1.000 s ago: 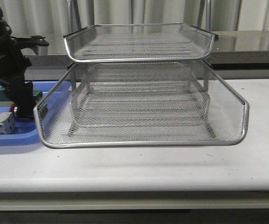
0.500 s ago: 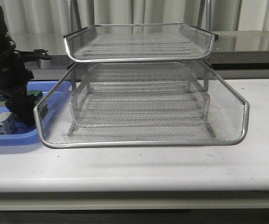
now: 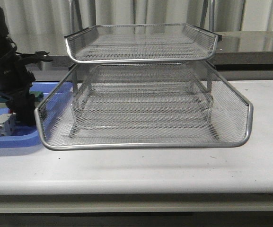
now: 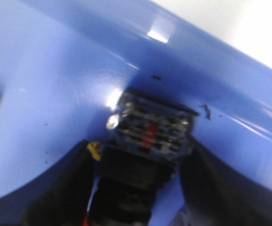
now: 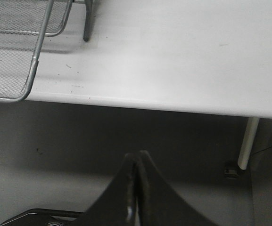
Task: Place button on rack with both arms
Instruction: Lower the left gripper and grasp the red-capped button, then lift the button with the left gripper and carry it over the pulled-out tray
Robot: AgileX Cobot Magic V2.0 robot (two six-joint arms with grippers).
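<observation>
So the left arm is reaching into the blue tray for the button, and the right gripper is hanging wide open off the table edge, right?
Not quite. The right gripper is shut, its fingers pressed together with nothing between them, as the right wrist view shows. The rest holds: the left gripper is around the button in the blue tray.

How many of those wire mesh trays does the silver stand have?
2 show clearly: the upper tray set back high on the rack, and the big tray pulled forward low down. Mesh behind it may be another tray; I cannot tell.
</observation>
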